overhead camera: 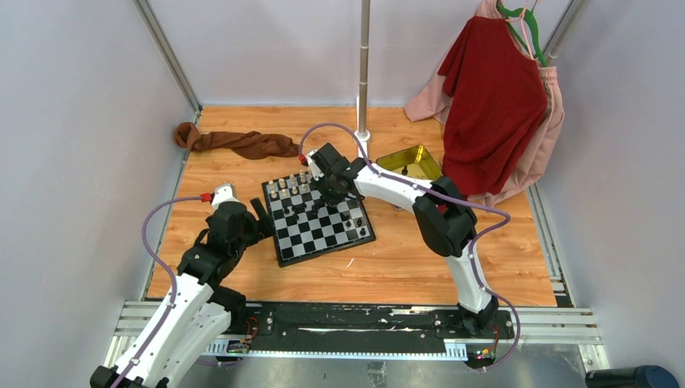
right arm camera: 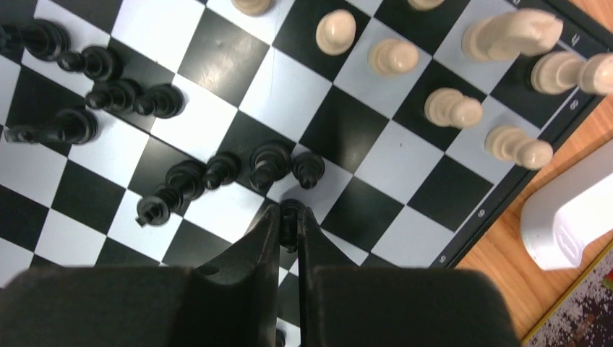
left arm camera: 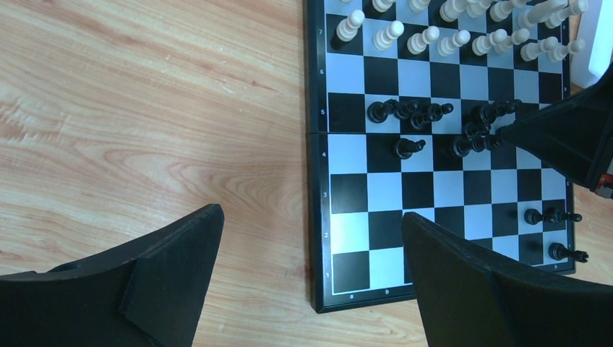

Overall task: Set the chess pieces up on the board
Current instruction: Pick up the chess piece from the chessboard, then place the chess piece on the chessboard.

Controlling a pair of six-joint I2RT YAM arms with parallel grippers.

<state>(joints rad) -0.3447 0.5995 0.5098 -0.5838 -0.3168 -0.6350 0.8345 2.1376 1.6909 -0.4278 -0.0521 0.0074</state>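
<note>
Right gripper (right arm camera: 289, 221) pinches one black piece (right arm camera: 290, 210) over the board (right arm camera: 394, 163). The other black pieces (right arm camera: 217, 170) cluster unsorted just ahead of its tips. Beyond them, cream pieces (right arm camera: 336, 30) look ranked. Left gripper (left arm camera: 311, 214) gapes wide at the board's edge.

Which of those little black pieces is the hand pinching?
The one black piece squeezed between the right hand's fingertips; its black neighbours stand untouched just beyond.

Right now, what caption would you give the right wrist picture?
Right gripper closed on a small black piece over the board, beside a cluster of black pieces.
</note>
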